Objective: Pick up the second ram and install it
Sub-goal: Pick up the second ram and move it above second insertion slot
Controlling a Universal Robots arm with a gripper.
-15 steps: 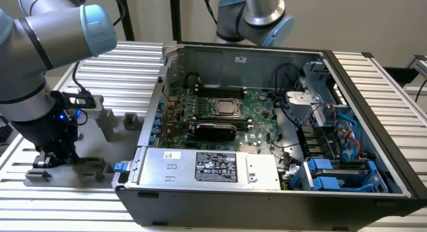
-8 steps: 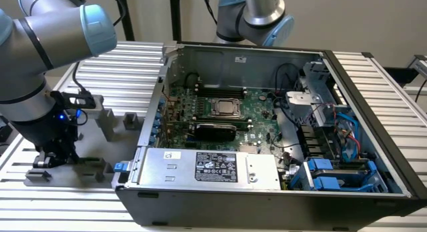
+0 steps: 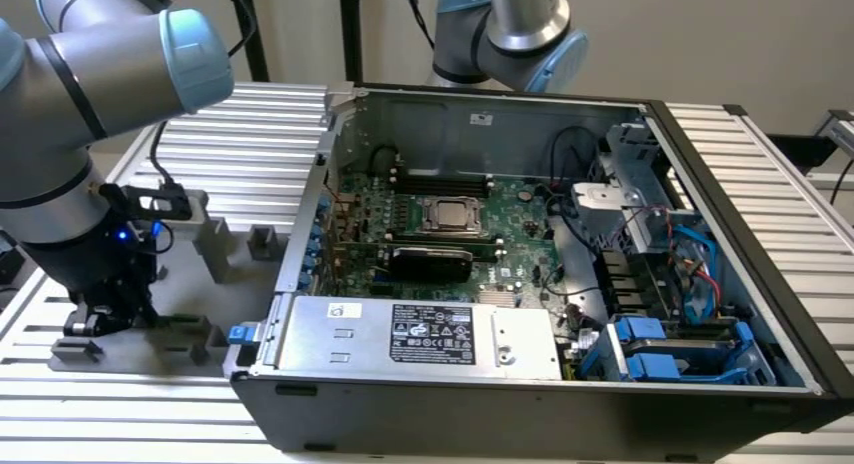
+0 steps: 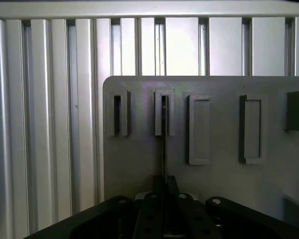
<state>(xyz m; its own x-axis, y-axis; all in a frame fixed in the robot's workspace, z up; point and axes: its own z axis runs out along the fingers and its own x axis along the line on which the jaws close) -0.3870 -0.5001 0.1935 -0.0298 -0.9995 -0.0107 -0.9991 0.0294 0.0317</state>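
One second ram [image 4: 164, 142], a thin dark line edge-on, stands near one edge of the fixture plate [image 4: 134, 164]. The gripper [image 4: 164, 185] pinches it.

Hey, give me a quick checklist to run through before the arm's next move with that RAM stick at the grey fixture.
1. Gripper jaws shut on the second ram: ok, clamped on its thin edge.
2. Second ram clear of the grey fixture: not ok, its far end sits in a slot.
3. Computer case open: ok.
4. Free memory slot on the motherboard: cannot tell.
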